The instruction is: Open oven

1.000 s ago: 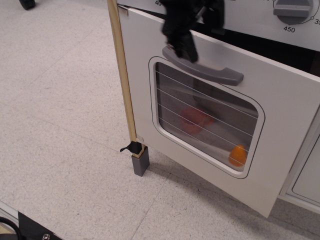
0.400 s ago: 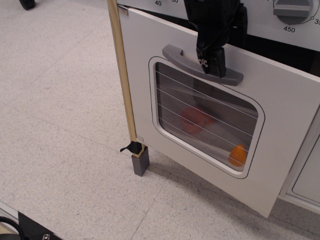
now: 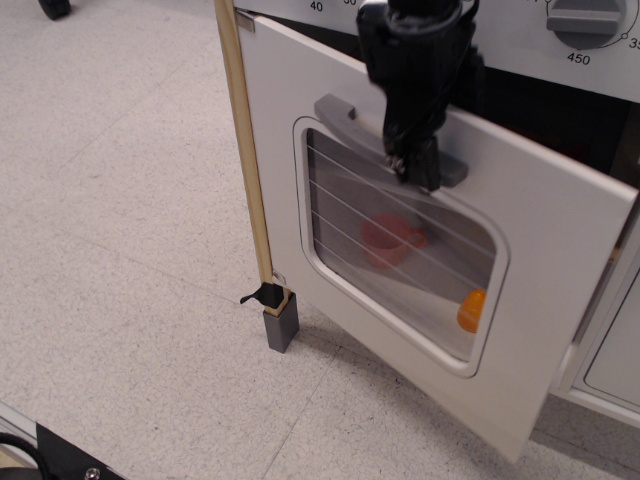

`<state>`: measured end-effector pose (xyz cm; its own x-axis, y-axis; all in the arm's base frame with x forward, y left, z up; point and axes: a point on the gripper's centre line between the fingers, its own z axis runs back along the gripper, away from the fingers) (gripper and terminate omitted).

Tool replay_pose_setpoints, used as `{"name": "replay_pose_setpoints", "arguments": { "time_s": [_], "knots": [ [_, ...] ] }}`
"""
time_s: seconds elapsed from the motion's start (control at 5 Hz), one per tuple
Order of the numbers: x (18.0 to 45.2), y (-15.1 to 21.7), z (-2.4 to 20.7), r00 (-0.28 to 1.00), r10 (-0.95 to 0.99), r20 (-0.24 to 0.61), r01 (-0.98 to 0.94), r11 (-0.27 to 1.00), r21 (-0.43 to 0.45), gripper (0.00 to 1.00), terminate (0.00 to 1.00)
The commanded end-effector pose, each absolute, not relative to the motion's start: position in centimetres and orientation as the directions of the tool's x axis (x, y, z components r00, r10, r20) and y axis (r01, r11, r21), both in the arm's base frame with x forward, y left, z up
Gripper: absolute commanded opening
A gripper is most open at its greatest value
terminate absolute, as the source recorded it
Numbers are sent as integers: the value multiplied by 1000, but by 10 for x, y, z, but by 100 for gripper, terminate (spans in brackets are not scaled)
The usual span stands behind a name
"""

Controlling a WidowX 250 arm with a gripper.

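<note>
The white oven's door [image 3: 560, 260] hangs partly open, its top edge swung out from the dark oven opening. Its grey bar handle [image 3: 345, 115] sits above the rounded wire-lined window [image 3: 340, 200]. A grey numbered dial [image 3: 582, 20] is at the top right. My black gripper [image 3: 418, 168] comes down from the top and covers the right half of the handle. Its fingers look pressed together, with the tips at the handle's lower edge. I cannot tell whether they hook behind the bar.
A red cup [image 3: 390, 238] and an orange object [image 3: 472, 310] show through the window. A wooden post [image 3: 245, 150] with a grey foot [image 3: 281, 325] stands at the oven's left corner. A white panelled cabinet door [image 3: 615, 360] is at the right. Speckled floor lies to the left.
My gripper has moved right along the handle from its left end to its right half. In the last moment the door has swung further outward and down.
</note>
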<state>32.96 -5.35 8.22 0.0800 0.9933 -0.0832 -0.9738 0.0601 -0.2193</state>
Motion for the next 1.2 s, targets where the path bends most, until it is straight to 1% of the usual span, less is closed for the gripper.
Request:
{"name": "replay_pose_setpoints", "arguments": {
  "time_s": [0.0,0.2,0.4,0.6,0.8,1.0],
  "knots": [
    [301,-11,93,237,971,-14,-952,229,-204,100,0],
    [285,10,94,384,923,13,-905,380,-190,100,0],
    [268,33,92,466,884,38,-866,464,-186,100,0],
    [257,54,86,511,857,64,-842,515,-160,100,0],
    [249,72,85,586,809,57,-800,588,-120,100,0],
    [242,99,84,670,735,103,-729,678,-94,100,0]
  ]
}}
